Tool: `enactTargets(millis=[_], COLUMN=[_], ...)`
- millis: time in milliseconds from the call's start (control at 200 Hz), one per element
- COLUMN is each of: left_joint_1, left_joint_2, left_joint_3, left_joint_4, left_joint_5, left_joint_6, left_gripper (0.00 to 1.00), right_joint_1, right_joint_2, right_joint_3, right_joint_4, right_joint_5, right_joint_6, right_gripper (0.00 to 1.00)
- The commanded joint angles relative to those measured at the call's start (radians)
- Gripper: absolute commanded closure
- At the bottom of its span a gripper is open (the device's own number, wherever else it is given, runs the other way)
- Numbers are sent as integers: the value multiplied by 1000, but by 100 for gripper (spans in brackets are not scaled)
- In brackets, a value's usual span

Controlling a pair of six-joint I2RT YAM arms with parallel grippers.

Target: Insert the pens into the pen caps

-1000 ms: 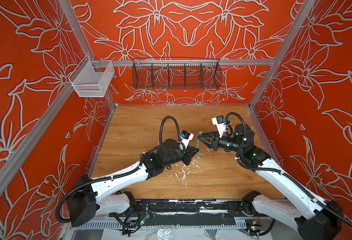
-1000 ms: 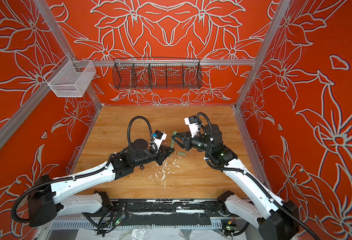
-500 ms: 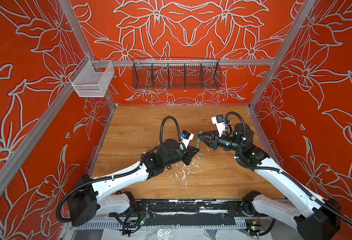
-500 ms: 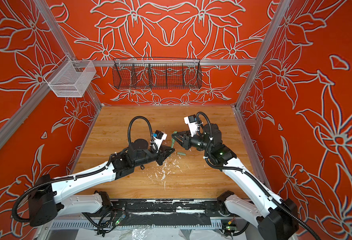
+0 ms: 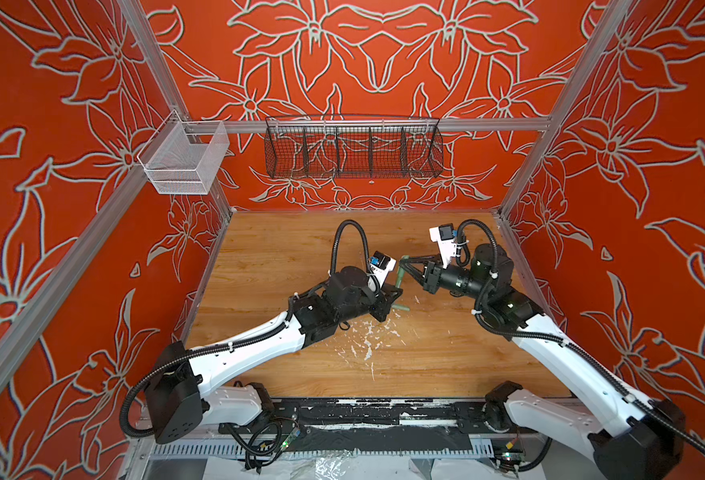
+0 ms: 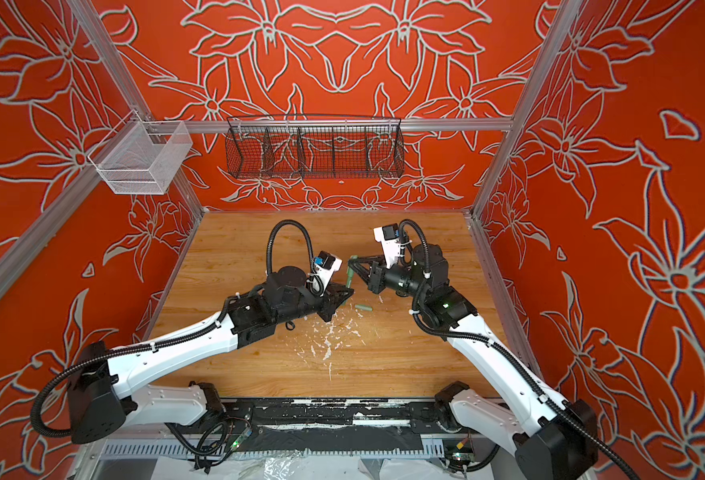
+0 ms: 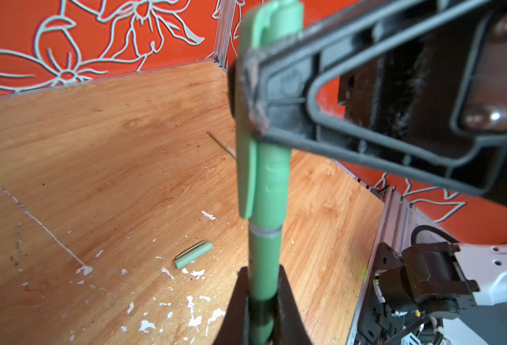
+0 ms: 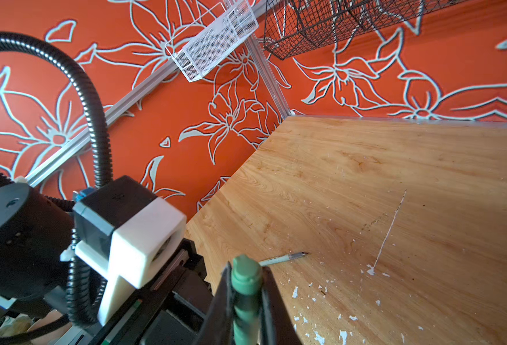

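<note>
A green pen (image 7: 263,263) stands upright between my two grippers, seen in both top views (image 5: 399,279) (image 6: 349,277). My left gripper (image 7: 262,298) (image 5: 393,296) (image 6: 344,293) is shut on its lower barrel. A green pen cap (image 7: 264,167) with a clip covers the pen's upper end, and a seam shows where it meets the barrel. My right gripper (image 8: 246,286) (image 5: 403,262) (image 6: 353,262) is shut on that cap (image 8: 245,268). A second green pen cap (image 7: 193,254) (image 5: 400,307) (image 6: 363,307) lies loose on the table. A pale pen (image 8: 282,258) and a thin tan pen (image 7: 222,145) lie flat on the table.
White paint flecks (image 5: 367,340) are scattered over the wooden table (image 5: 284,257) near the front middle. A black wire basket (image 5: 353,147) and a white mesh bin (image 5: 182,160) hang on the back and left walls, above the work area.
My right gripper's jaws have closed onto the cap on top of the upright pen. Both arms have stayed nearly in place.
</note>
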Motion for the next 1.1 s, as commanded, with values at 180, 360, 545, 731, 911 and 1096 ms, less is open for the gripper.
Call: enactTargets(millis=[180,360,545,731,911,1096], left_joint_1=[137,194,221,278,319,345], left_joint_2=[74,122,181,223,260,302], left_joint_3=[191,246,331,364,408,465], left_joint_4=[148,200,173,206,233,231], left_joint_5=[74,136,187,237,296,349], left_joint_6=[8,-6,23,-21,-64,-84], left_gripper=[100,100,100,100,100,100], right_joint_1=[28,29,29,29,28,29], right_joint_2=[-14,-12,-22,-51,-62,-62], right_joint_3=[-88,-162,-172,-217,-244,-264], right_joint_4=[-80,-6,-70,-70,-63,-75], right_joint_5=[-54,-63,-64,-50,-45,-49], right_joint_6=[32,122,106,129,150,152], right_gripper=[100,100,100,100,100,100])
